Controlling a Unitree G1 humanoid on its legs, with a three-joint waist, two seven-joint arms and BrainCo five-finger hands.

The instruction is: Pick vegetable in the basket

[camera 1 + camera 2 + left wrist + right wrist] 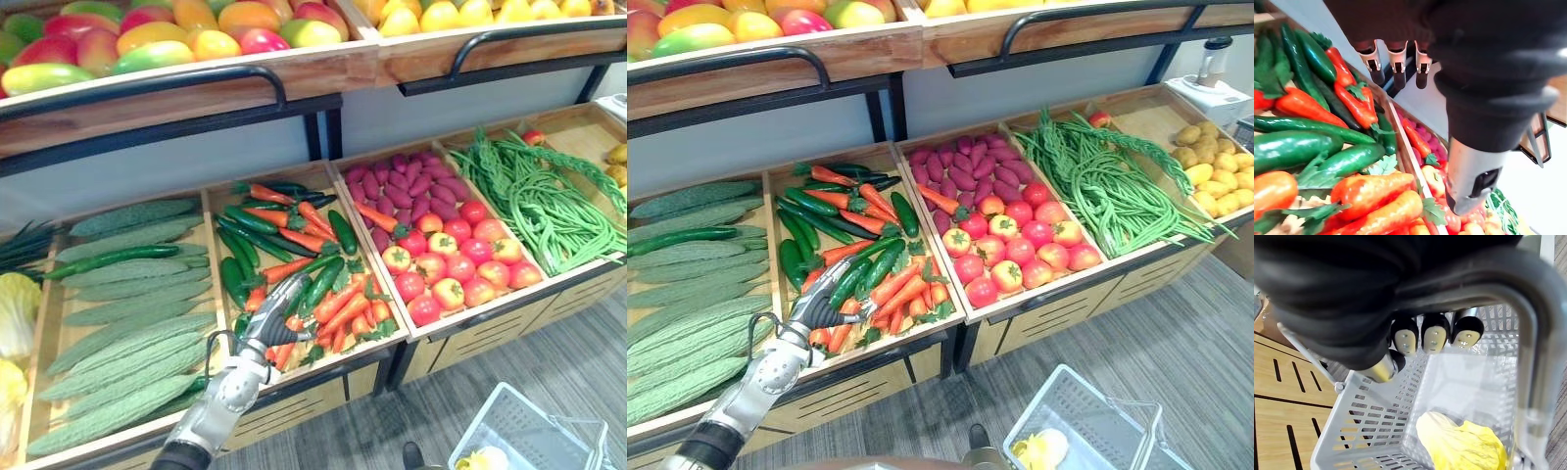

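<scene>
**Left hand over the carrots, right hand holds the basket**

The two eye views look down on the whole stall. The left hand (pixel 279 311) reaches into a wooden box (pixel 217 201) full of carrots (pixel 343 311) and cucumbers (pixel 321 282). Next to that box sit red tomatoes (pixel 1019 250), and past them a heap of long green beans (pixel 1117 191). Low down by the floor is a pale basket (pixel 1068 403) with holes in its walls.

The left wrist view gives a close look at that hand. Its fingers (pixel 1399 61) point straight out in a row and its thumb (pixel 1474 181) stands well apart from them. The hand is wide open and holds nothing. The carrots and cucumbers lie just under it. I cannot tell if a fingertip touches one.

The right wrist view looks down into the basket. There the right hand (pixel 1432 335) has its fingers curled tight round the grey handle (pixel 1528 347) and grips it. A yellow leafy vegetable (pixel 1464 445) lies at the bottom of the basket.

The carrots are bright orange with green leafy tops. The cucumbers are dark green, long and shiny. They are mixed up in the box, some lying on top of others
</scene>
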